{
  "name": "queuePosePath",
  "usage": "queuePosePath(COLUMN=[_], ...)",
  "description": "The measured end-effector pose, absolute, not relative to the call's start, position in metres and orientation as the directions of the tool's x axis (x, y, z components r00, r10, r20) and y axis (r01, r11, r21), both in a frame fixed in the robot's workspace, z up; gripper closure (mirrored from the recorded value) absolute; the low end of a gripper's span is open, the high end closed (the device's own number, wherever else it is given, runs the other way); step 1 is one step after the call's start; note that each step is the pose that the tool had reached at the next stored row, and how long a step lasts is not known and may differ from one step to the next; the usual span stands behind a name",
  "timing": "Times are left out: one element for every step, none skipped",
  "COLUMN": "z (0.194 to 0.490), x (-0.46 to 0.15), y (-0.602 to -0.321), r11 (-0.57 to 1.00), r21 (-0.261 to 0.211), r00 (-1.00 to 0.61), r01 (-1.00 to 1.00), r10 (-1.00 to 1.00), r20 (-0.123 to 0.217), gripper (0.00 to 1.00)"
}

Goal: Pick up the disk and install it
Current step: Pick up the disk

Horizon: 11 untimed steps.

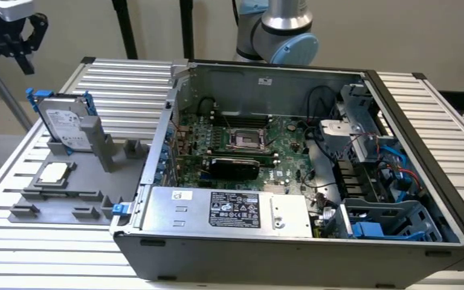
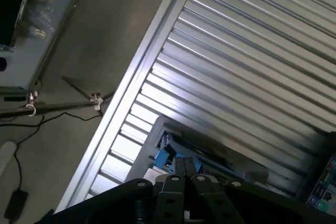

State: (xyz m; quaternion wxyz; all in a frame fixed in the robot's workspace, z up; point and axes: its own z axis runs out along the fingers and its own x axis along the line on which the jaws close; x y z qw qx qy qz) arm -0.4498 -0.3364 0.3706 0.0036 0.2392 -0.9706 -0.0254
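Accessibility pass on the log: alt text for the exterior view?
The disk stands on edge in a grey holder at the exterior view's left; the shut gripper hangs higher up, clear of it. Beside the holder, an open computer case lies on the slatted table.

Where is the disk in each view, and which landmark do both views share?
Exterior view: the disk stands in a grey holder at the exterior view's left.
Wrist view: the disk lies just beyond the end effector.
Shared landmark: the ribbed metal table.
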Motion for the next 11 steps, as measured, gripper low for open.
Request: queuePosePath(z=[0.3703, 0.37, 0.3696, 0.3695, 0.3693, 0.3692, 0.369, 0.3688, 0.3687, 0.3685, 0.3684], x=[-0.4497, -0.4497, -0.4495, -0.4493, -0.4491, -0.4488, -0.4486, -0.4484, -0.4481, -0.4479, -0.4477], y=[-0.3364, -0.3364, -0.3364, -0.3364, -0.3364, -0.3364, -0.3364, -0.3364, -0.3364, -0.3364, -0.3364], r11=[0.876, 0.867, 0.858, 0.85, 0.841, 0.832, 0.823, 0.814, 0.804, 0.795, 0.785], r21=[0.051, 0.051, 0.051, 0.051, 0.051, 0.051, 0.051, 0.051, 0.051, 0.051, 0.051], r00=[-0.877, -0.868, -0.86, -0.851, -0.842, -0.833, -0.825, -0.816, -0.806, -0.796, -0.786], r01=[-0.48, -0.496, -0.511, -0.525, -0.539, -0.552, -0.565, -0.578, -0.592, -0.605, -0.618], r10=[-0.481, -0.496, -0.511, -0.525, -0.539, -0.553, -0.566, -0.579, -0.592, -0.605, -0.618], r20=[-0.005, -0.005, -0.005, -0.005, -0.005, -0.005, -0.005, -0.005, -0.005, -0.005, -0.005], gripper=[0.89, 0.89, 0.89, 0.89, 0.89, 0.89, 0.89, 0.89, 0.89, 0.89, 0.89])
